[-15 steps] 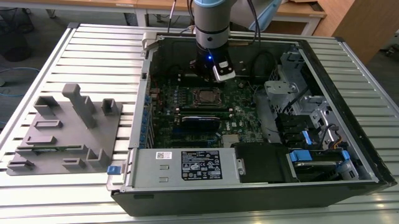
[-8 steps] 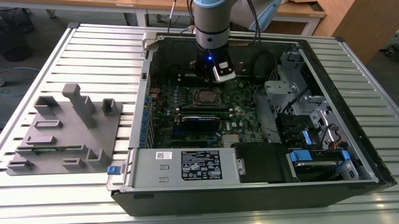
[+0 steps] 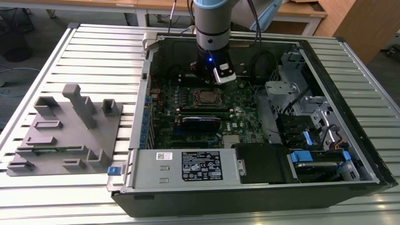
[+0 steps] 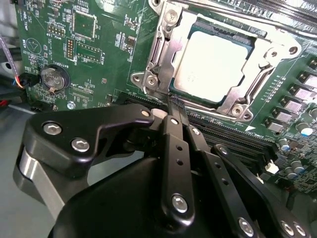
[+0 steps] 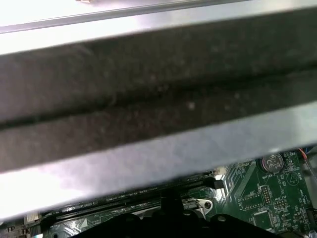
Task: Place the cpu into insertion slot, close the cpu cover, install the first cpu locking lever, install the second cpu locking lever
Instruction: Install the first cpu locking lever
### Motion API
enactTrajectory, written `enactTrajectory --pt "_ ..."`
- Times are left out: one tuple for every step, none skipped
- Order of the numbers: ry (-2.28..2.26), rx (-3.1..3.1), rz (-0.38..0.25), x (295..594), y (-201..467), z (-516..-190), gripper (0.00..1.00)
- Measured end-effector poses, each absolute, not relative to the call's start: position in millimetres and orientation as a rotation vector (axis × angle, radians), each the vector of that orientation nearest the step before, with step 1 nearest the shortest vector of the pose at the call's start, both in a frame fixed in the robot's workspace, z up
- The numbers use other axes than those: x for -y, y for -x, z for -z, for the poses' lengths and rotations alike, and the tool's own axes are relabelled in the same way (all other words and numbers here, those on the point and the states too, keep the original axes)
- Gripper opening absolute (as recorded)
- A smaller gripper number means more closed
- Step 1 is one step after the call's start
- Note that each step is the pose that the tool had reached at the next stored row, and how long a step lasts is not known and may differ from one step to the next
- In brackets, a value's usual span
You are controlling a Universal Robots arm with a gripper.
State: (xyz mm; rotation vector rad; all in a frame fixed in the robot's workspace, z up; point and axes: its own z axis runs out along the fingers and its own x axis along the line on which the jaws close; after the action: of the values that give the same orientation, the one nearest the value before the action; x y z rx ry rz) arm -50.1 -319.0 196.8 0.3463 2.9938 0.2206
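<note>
- Silver-tan cpu (image 4: pixel 210 62) seated flat in the insertion slot (image 4: pixel 250 42) on the green motherboard (image 4: pixel 99 54), seen through the square window of the cpu cover (image 4: pixel 171 54).
- Cover lying down over the chip's edges in the second wrist view, so the first two steps judged done.
- Black fingers (image 4: pixel 174 130) pressed together with no gap between them, tips pinched at a thin silvery lever (image 4: pixel 168 101) right at the near corner of the socket frame; whether the lever is truly held or only touched, hard to say.
- Judged to be in the lever stage of the work; impossible to tell from these pictures whether either locking lever is already hooked under its catch.
- In the exterior view, arm (image 3: pixel 212 28) reaching straight down into the open computer case (image 3: pixel 350 154), gripper (image 3: pixel 220 80) just above the socket (image 3: pixel 204 97) near the middle of the board.
- Case lying on its side on a ribbed metal desk (image 3: pixel 93 47), with a grey power supply box (image 3: pixel 181 166) along its near edge.
- Grey fixture tray (image 3: pixel 62 133) with upright posts sitting on the desk at the exterior view's left, well apart from the gripper.
- First wrist view blurred by a pale and dark case wall (image 5: pixel 148 99) close to the lens, with a strip of green board below it.
</note>
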Motion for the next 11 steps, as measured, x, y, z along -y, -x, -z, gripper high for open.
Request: enactTrajectory --pt "-0.347 -2.994 -0.221 319.2 50.1 -196.6 0.11" --pt "-0.348 -2.993 -0.221 319.5 50.1 -196.4 0.11" --pt "-0.349 -2.993 -0.221 319.7 50.1 -196.2 0.11" --pt "-0.349 -2.993 -0.221 319.9 50.1 -196.0 0.11" --pt "-0.35 -2.993 -0.22 320.0 50.1 -195.8 0.11" --pt "-0.35 -2.993 -0.22 320.1 50.1 -195.7 0.11" --pt "-0.351 -2.993 -0.22 320.2 50.1 -195.6 0.11" --pt "-0.351 -2.993 -0.22 320.2 50.1 -195.6 0.11" --pt "-0.351 -2.993 -0.22 320.2 50.1 -195.6 0.11" --pt "-0.351 -2.993 -0.22 320.2 50.1 -195.5 0.11" --pt "-0.351 -2.993 -0.22 320.1 50.1 -195.4 0.11"
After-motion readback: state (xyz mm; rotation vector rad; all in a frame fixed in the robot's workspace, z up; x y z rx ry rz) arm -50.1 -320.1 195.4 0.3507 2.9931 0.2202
